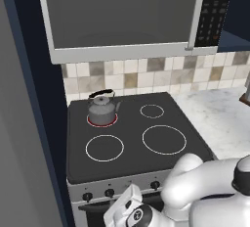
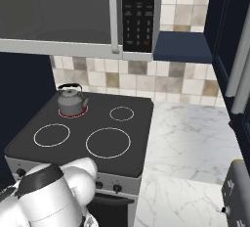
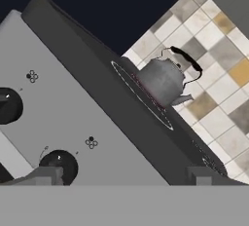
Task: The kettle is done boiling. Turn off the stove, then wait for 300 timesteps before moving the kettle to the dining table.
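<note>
**Burner still lit, knob not yet turned**

Stage: very start, by my read. Kettle sits on the far-left burner of the stove, and that ring glows red while the other three are white. So the stove looks on, and step one is not done.

Gripper is low in front of the stove's silver front panel, pointing at it at a roll. Jaws spread wide, nothing between them. In the hand view two black knobs show: one at the left edge, one just by the left fingertip. No contact that I can see; the tip is close to that knob but appears apart from it.

In the left base view the hand is at the bottom edge, near the knob row. I can't tell from these views which knob drives the far-left burner.

Left to do, as I judge it:
- close on the correct knob and turn it until the red ring goes out
- hold for the wait
- grab the kettle, likely by its black arched handle, and carry it to the dining table

Marble bench runs to the right of the stove. Microwave hangs above the cooktop, so the kettle lift has limited headroom.
</note>
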